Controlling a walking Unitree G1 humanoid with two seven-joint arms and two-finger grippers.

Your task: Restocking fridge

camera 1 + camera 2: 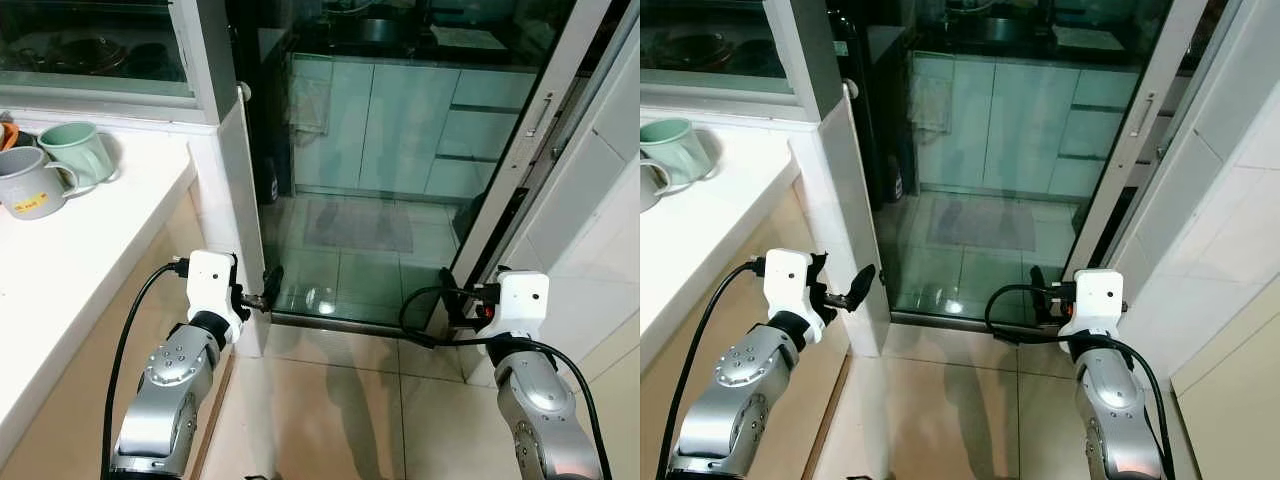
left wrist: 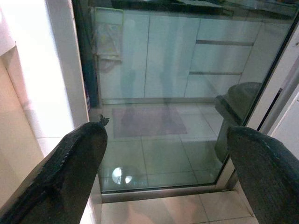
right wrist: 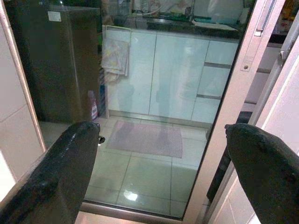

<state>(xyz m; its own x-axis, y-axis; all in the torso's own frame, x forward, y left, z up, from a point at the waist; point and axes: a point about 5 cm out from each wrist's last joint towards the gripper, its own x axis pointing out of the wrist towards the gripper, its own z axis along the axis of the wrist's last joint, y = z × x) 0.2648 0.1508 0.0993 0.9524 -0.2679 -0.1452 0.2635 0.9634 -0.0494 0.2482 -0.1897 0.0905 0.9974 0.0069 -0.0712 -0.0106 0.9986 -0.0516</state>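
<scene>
Fridge (image 3: 56,60), probably dark cabinet, behind slightly open glass door (image 1: 400,150); left claw (image 2: 163,154), right claw (image 3: 159,154) agape, empty.

Counter (image 1: 90,250) at left, two mugs (image 1: 55,165) set on far end. Glass sliding door (image 1: 400,160) ahead, centre. Kitchen cabinets (image 1: 400,125) seen far behind glass, floor mat (image 1: 360,225) before them. Tiled wall (image 1: 600,230) at right.
</scene>
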